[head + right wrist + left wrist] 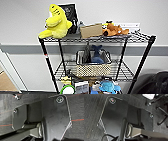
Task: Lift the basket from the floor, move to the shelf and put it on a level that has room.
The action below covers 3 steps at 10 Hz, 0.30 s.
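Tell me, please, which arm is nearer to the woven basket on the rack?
Cannot tell left from right here. The basket sits on the rack's second tier; both wrist cameras face dark carpet instead.

Basket (93,68) sits on shelf (140,66) 2nd level (120,72), w/ blue plush (97,55) inside.

Shelf (100,38): thin black wire, matt posts; on its second tier, basket (93,69) of beige woven mesh with black rim; above, fuzzy yellow plush toy (57,23); floor (92,112): dark, faintly striped carpet.
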Motion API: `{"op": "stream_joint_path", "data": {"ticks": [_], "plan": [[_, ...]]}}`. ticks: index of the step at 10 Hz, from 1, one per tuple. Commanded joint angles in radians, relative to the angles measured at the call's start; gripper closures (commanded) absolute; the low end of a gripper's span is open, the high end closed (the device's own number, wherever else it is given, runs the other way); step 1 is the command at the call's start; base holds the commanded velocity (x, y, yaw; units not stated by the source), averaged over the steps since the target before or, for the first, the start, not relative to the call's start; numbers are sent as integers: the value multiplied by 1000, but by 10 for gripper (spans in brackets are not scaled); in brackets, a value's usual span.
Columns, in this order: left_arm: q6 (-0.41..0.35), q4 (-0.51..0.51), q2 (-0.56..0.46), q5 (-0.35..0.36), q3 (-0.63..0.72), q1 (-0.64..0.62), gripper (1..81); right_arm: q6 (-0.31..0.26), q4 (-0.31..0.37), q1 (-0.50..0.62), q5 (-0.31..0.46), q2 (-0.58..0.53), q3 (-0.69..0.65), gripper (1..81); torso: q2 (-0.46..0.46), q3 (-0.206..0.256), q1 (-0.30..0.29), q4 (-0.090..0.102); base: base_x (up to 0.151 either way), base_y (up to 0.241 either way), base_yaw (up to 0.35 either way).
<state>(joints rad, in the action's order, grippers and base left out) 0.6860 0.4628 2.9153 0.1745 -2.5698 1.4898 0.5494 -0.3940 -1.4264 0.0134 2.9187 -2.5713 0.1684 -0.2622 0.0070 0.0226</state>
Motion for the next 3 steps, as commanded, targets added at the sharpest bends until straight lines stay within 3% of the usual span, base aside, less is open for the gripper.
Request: {"op": "stream_joint_path", "data": {"ticks": [1, 3], "plan": [[0, 2, 96, -72, -148, -24, 10, -3, -37, 27, 51, 119, -191, 10, 0, 0, 0, 0, 0, 0, 0], [0, 4, 114, -101, -168, -22, 10, -2, -37, 23, 51, 124, -188, 10, 0, 0, 0, 0, 0, 0, 0]]}}
